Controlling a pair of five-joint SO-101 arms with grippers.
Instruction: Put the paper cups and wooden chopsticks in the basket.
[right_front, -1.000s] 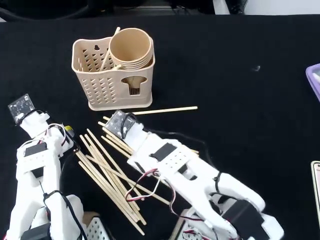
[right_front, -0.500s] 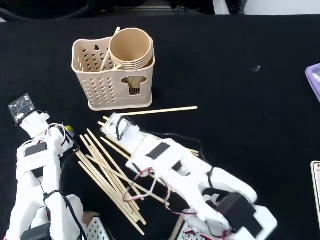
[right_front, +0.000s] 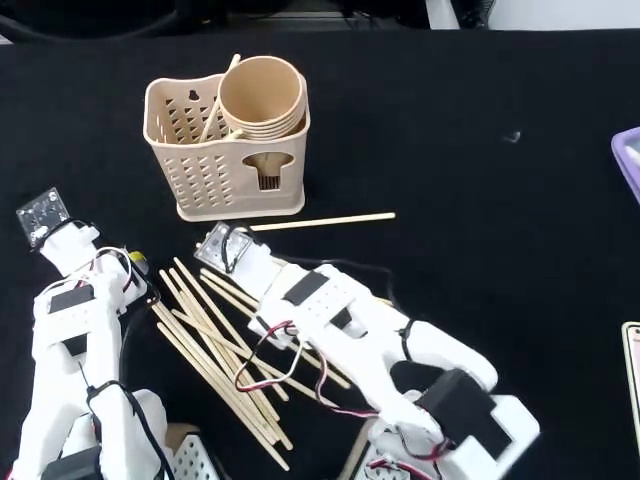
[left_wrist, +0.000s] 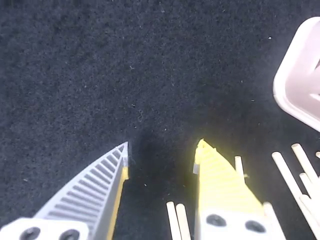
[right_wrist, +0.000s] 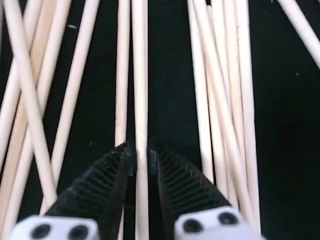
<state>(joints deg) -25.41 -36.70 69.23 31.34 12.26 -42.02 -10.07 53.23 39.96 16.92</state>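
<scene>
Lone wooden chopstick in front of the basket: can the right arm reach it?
Probably yes. The lone pale wooden chopstick lies on bare black cloth close to the right arm's fingers, other chopsticks between. But those fingers pinch a chopstick from the pile, so that likely goes first.

My high cam is fixed off the arms and looks down over the whole black bench (right_front: 480, 200) from my side. That puts both arm bases at the near edge and the basket (right_front: 225, 175) farther out. My left wrist cam rides low and stares down past my left tool (left_wrist: 163, 145) at bare bench, catching a basket corner and a few ends of the chopsticks (left_wrist: 287, 172), while my right wrist cam sits right up close over that pile, looking out along my right tool (right_wrist: 141, 146). So the chopsticks show up in all three cams, and the basket in the high and left wrist ones.
</scene>
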